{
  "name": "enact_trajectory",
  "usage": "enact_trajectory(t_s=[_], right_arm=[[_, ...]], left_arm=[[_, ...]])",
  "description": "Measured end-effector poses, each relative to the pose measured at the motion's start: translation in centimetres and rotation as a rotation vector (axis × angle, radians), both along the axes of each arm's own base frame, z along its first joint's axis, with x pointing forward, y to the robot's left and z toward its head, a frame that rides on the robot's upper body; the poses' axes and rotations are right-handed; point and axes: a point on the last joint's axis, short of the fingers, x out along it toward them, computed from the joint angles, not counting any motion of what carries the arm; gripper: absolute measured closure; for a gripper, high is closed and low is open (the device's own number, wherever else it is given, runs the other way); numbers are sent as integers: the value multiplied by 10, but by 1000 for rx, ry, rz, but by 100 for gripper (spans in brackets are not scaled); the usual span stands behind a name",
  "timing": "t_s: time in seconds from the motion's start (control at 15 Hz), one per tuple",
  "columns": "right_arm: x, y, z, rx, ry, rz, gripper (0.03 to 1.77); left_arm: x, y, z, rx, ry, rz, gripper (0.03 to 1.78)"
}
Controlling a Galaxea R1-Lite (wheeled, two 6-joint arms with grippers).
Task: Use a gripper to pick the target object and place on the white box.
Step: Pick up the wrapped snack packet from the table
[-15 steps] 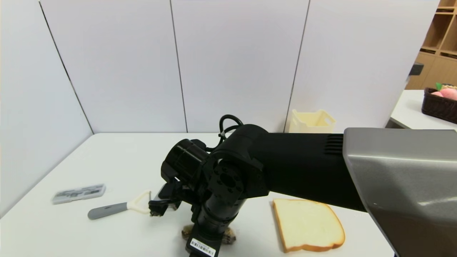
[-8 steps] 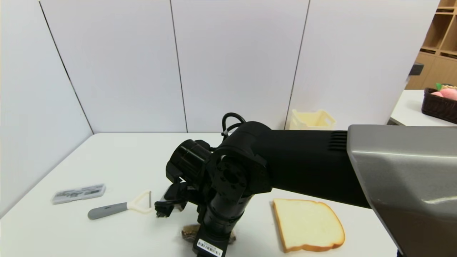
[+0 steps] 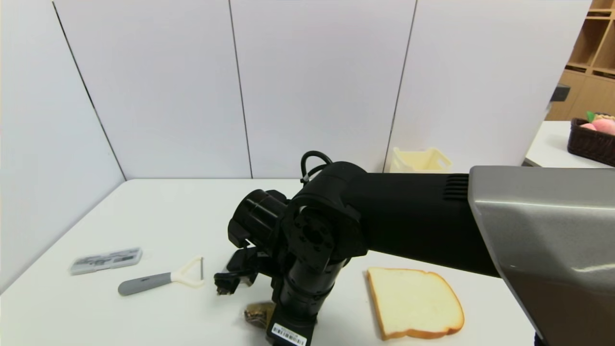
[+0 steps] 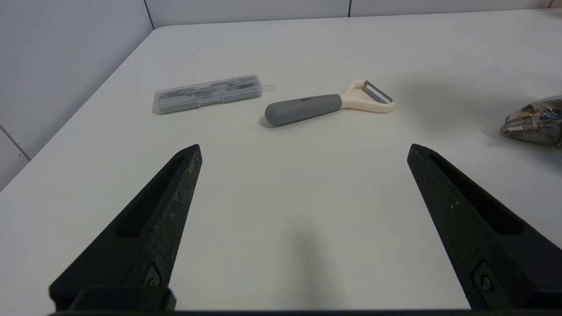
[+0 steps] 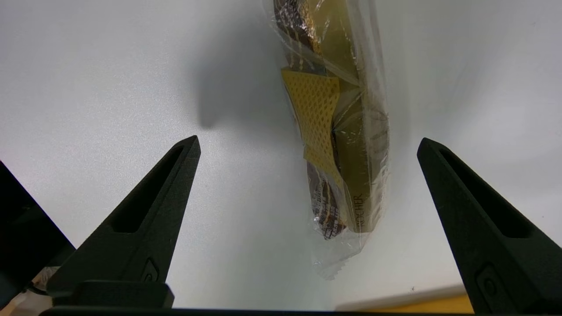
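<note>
Toward the desk's [image 3: 158, 211] left edge: grey clear case [image 3: 106, 260], then peeler [image 3: 161, 280] (both idle clutter). Near front edge, centre: chocolate pack [image 5: 340, 131], flat on the desk, partly hidden under the right gripper [image 5: 307, 145], whose jaws stand wide apart, empty, straddling it. Advice: centre over the gold middle, descend, close across the narrow width. Right: bread slice [image 3: 413, 302]. Back edge: white box [image 3: 419, 161]. Left gripper [image 4: 303, 151] parked, jaws apart.

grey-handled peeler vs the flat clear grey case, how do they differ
The grey-handled peeler with its cream head is rounded and opaque; the flat clear grey plastic case is a see-through rectangle. The peeler lies nearer the chocolate pack, the case farther left. Both lie flat on the white table, untouched.
</note>
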Motion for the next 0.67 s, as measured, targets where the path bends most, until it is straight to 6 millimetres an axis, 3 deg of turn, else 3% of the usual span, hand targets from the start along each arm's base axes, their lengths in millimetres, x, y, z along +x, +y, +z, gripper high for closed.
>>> enact_trajectory(t_s=[0.67], right_arm=[[2, 0, -6, -20, 12, -6, 9]], left_arm=[[0, 0, 0, 0, 0, 1, 12]])
